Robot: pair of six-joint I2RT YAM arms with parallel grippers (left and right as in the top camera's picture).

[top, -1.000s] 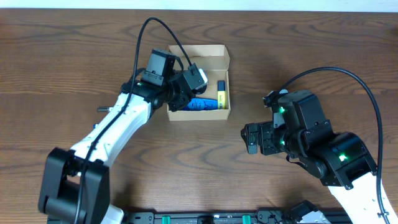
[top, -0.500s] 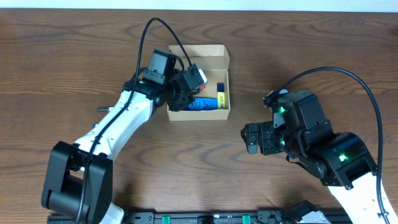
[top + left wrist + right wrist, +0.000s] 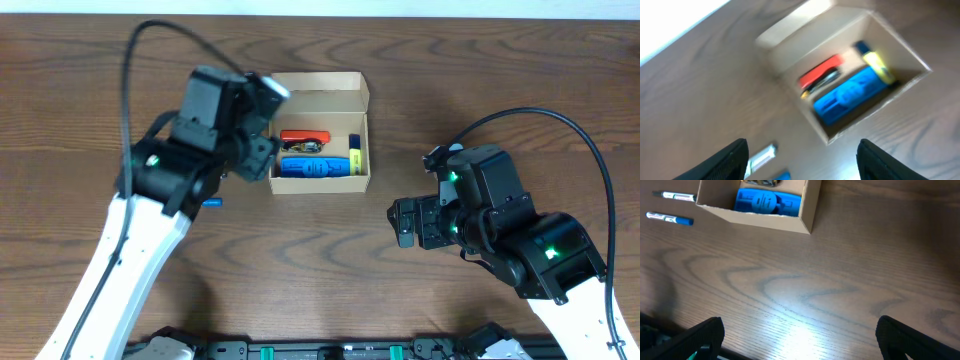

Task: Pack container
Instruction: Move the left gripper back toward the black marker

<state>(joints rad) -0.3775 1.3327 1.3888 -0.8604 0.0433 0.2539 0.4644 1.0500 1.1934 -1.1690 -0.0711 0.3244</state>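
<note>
The left end effector [image 3: 802, 167] is open and empty, its fingers [image 3: 735, 160] spread wide with the ends of two pens on the tabletop [image 3: 320, 270] showing between them. It hangs above the tabletop just beside the left wall of the box [image 3: 320, 186], and its wrist view looks forward and down into the box. The box sits near the far edge, in the middle from left to right, with its flap [image 3: 318, 81] folded back toward that edge. Inside, a red item [image 3: 305, 136] lies along the far side, a blue block [image 3: 315, 166] along the near wall, and a yellow highlighter [image 3: 355, 150] stands crosswise at the right end. Something dark lies between the red and the blue, too small to name. Two pens lie outside the box on the tabletop to its left, partly under the left arm in the overhead view: a white pen [image 3: 675, 196] and a blue-capped pen [image 3: 670, 218]. The right end effector [image 3: 415, 222] is also open and holds nothing. It is well apart from the box, to the right and nearer the near edge, and faces the box's near right corner. As I judge it, the packing is well under way but not finished: three things or so are in, while the two pens have yet to go in, and the flap probably has to be shut after that. The left end effector looks better placed for both.
</note>
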